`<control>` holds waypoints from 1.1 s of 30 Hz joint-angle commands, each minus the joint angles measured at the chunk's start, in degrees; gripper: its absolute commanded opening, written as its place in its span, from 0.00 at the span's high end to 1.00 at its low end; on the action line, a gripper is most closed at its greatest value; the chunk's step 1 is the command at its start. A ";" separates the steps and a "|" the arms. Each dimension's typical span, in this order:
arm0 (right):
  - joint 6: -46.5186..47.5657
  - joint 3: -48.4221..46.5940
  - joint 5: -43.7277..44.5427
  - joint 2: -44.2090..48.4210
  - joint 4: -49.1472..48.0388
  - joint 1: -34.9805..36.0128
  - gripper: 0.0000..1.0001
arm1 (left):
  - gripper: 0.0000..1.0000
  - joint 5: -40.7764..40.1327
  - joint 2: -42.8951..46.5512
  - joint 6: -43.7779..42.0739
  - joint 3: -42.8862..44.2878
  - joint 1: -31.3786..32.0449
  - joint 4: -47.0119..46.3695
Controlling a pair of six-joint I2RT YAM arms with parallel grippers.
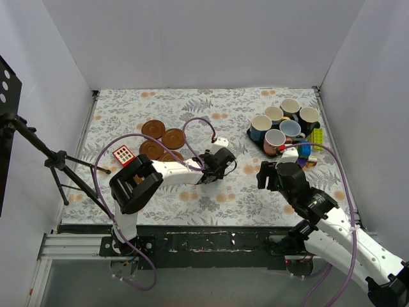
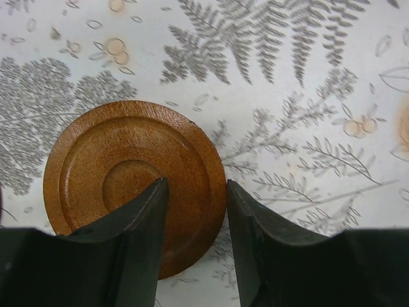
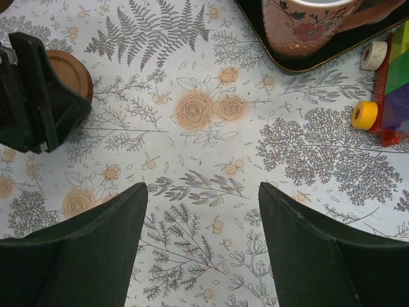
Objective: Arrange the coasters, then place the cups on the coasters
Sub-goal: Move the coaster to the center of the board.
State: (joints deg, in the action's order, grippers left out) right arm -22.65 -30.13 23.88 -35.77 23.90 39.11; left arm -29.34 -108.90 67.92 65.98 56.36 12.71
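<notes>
Straddles right rim of the coaster [image 2: 121, 166] with left gripper [image 2: 197, 243], disc centre left of the hand; jaws part-closed, clamped or not unclear

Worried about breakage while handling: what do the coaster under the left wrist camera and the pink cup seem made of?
Coaster: probably wood or moulded wood-look material, matte reddish-brown with fine grainy texture. Pink cup: likely glazed ceramic, glossy with a printed flower, so breakable.
</notes>
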 commanded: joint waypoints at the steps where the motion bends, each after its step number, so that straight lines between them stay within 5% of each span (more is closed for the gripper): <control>1: -0.72 0.33 0.73 0.88 -0.87 -0.09 0.22 | 0.71 0.51 -1.22 -4.37 -0.15 -3.62 1.62; 33: -0.72 0.51 -0.24 0.26 -1.66 -0.09 0.22 | 0.70 -1.07 -7.11 -11.76 7.85 -11.45 3.37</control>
State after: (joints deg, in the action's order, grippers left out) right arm -22.74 -30.09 23.64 -35.62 23.90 39.11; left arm -27.92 -114.96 57.34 73.89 46.59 12.38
